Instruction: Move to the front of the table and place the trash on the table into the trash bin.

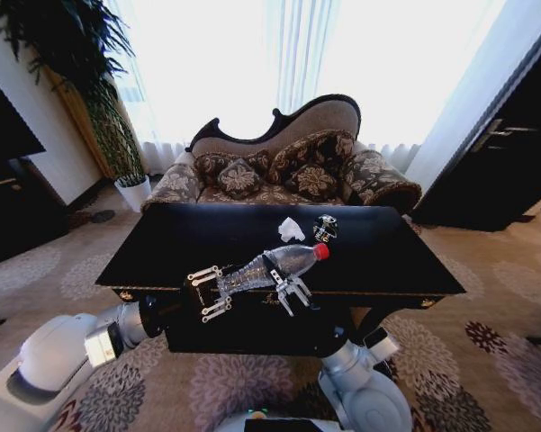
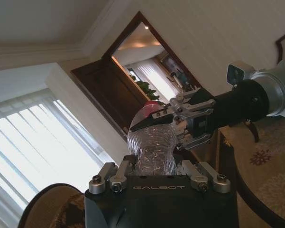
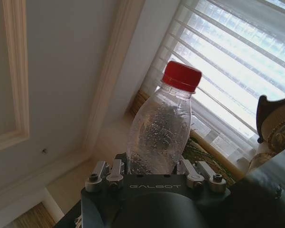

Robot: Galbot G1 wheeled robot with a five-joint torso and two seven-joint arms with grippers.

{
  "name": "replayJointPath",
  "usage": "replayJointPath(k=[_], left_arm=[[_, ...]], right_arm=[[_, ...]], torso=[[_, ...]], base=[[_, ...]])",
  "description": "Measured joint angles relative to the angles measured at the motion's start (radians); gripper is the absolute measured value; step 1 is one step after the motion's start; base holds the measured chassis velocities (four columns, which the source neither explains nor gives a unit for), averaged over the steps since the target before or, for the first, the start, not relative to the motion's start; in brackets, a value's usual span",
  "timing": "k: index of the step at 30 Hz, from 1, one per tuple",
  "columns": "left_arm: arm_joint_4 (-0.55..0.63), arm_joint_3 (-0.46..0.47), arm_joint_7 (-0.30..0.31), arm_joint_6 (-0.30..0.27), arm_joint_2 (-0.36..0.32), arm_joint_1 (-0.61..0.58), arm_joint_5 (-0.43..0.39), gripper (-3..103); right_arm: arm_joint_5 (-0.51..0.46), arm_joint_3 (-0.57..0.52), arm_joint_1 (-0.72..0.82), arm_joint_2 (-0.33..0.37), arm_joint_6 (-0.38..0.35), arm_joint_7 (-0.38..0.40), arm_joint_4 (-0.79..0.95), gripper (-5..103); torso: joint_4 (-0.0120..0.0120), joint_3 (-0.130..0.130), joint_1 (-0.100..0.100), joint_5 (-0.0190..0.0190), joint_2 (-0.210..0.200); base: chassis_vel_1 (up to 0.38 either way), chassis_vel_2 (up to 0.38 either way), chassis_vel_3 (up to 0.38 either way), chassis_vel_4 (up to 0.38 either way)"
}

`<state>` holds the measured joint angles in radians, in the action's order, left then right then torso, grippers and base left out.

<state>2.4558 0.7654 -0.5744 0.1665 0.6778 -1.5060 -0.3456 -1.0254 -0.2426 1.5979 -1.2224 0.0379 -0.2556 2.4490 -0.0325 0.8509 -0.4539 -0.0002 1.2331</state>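
A clear plastic bottle (image 1: pixel 275 265) with a red cap hangs level over the front edge of the black table (image 1: pixel 162 247). My left gripper (image 1: pixel 223 288) is shut on its base end. My right gripper (image 1: pixel 288 281) is closing on its upper body, near the neck. From the left wrist, the bottle (image 2: pixel 151 149) rises between my own fingers (image 2: pixel 117 175), and the right gripper (image 2: pixel 178 124) is closing on it farther up. The right wrist view has the bottle (image 3: pixel 161 128) standing between its fingers (image 3: pixel 104 172). A crumpled white tissue (image 1: pixel 291 230) and a dark crushed can (image 1: pixel 325 229) lie on the tabletop. The trash bin is out of view.
An ornate patterned sofa (image 1: pixel 279 162) stands just behind the table. A potted plant (image 1: pixel 133 191) is at the back left and a dark door (image 1: pixel 509 153) at the right. Dark furniture (image 1: pixel 9 189) lines the left wall. Patterned carpet lies on both sides of the table.
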Motion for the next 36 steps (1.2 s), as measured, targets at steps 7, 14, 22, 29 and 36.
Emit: replayJointPath(k=[7,14,22,29,36], left_arm=[[0.006,0.059,0.029,-0.011,0.055,-0.024,-0.061,58],[0.001,0.078,0.026,-0.007,0.155,-0.027,-0.13,80],[0.014,0.149,0.036,-0.015,0.287,-0.048,-0.247,100],[0.016,0.205,0.099,-0.067,0.358,-0.034,-0.381,100],[-0.02,0.271,0.151,-0.079,0.384,-0.026,-0.493,100]], right_arm=[[-0.091,-0.079,0.01,0.027,0.03,-0.003,0.009,29],[-0.13,-0.165,0.013,0.018,0.042,-0.023,0.003,24],[-0.214,-0.253,-0.015,0.058,0.063,-0.106,-0.085,24],[-0.264,-0.263,-0.012,0.059,0.086,-0.391,-0.14,24],[-0.233,-0.261,0.017,0.021,0.11,-0.753,-0.223,24]], torso=[[0.0002,0.0,0.0,0.0001,0.0],[0.0002,0.0,0.0,-0.0001,0.0],[0.0,0.0,0.0,0.0001,0.0],[0.0001,0.0,0.0,0.0,0.0],[0.0001,0.0,0.0,-0.0001,0.0]], base=[[0.0,0.0,0.0,0.0],[0.0,0.0,0.0,0.0],[0.0,0.0,0.0,0.0],[0.0,0.0,0.0,0.0],[0.0,0.0,0.0,0.0]])
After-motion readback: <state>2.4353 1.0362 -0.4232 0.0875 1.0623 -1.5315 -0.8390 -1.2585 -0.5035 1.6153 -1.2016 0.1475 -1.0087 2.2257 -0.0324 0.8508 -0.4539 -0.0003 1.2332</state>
